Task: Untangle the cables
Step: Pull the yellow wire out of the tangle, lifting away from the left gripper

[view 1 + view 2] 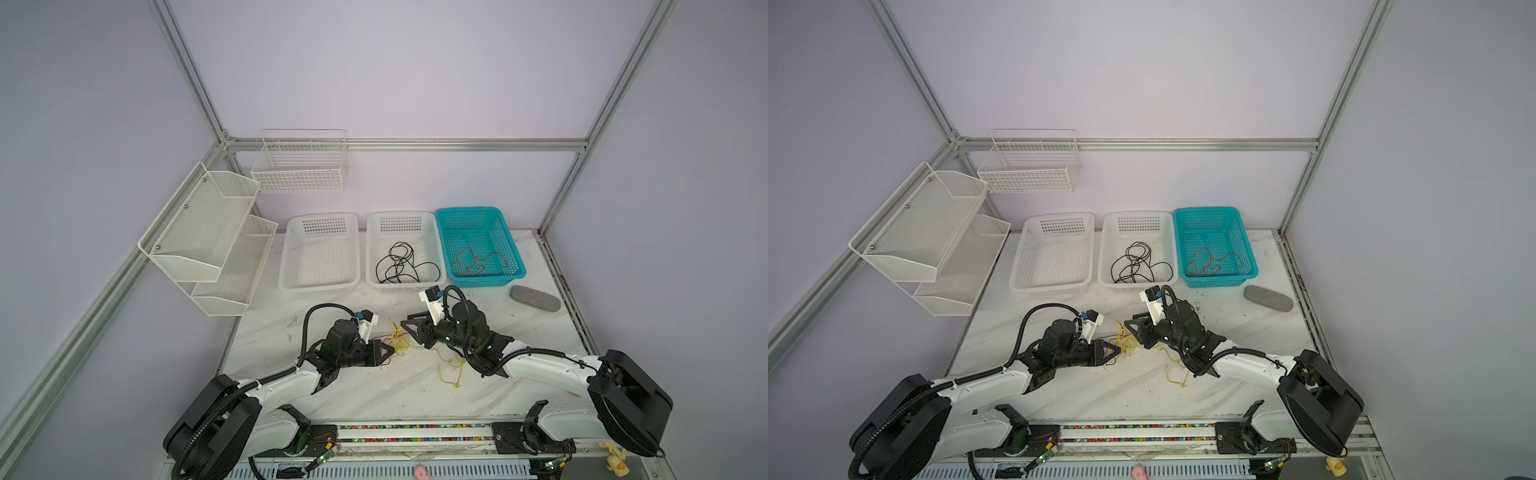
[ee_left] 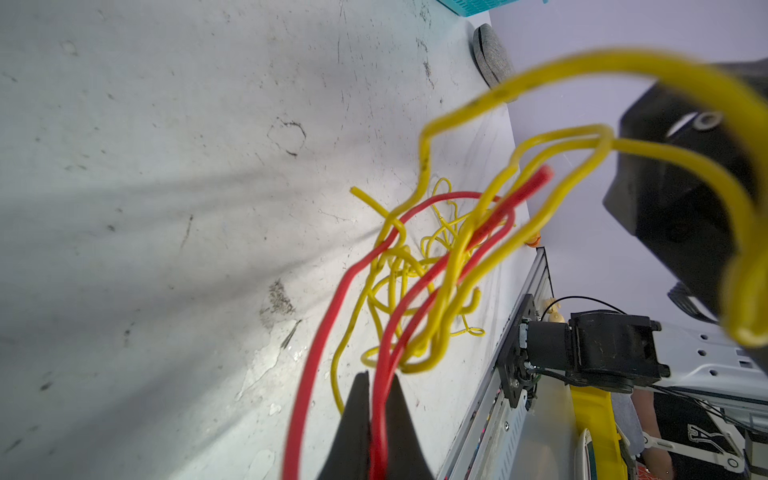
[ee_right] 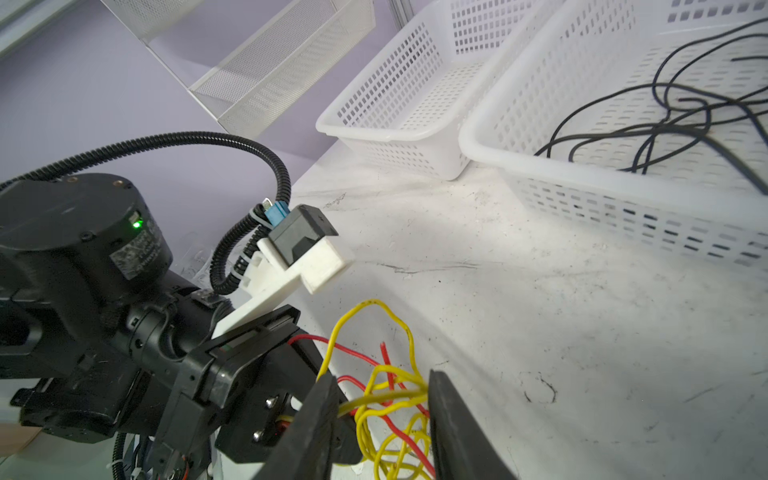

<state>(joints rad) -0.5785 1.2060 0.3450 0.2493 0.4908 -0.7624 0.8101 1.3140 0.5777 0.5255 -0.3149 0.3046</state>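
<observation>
**Tangle stretched between both jaws**

Yellow cables (image 1: 401, 344) knotted with one red cable (image 2: 378, 415) mid-tabletop (image 1: 374, 395), drawn out left to right, a yellow tail trailing near-right. Left jaws clenched on the red cable. Right jaws parted, yellow strands across the gap. Bare surface toward the near edge. Along the far edge, three: left white basket (image 1: 324, 226), middle white basket (image 1: 401, 224) holding one black cable (image 1: 399, 262), teal basket (image 1: 467, 209) holding a second red cable (image 1: 473, 266).

White-shelled arms (image 1: 540, 368) carry black joints (image 1: 623, 399), ribbed black hoses (image 1: 306, 332) and pointed black jaws.
</observation>
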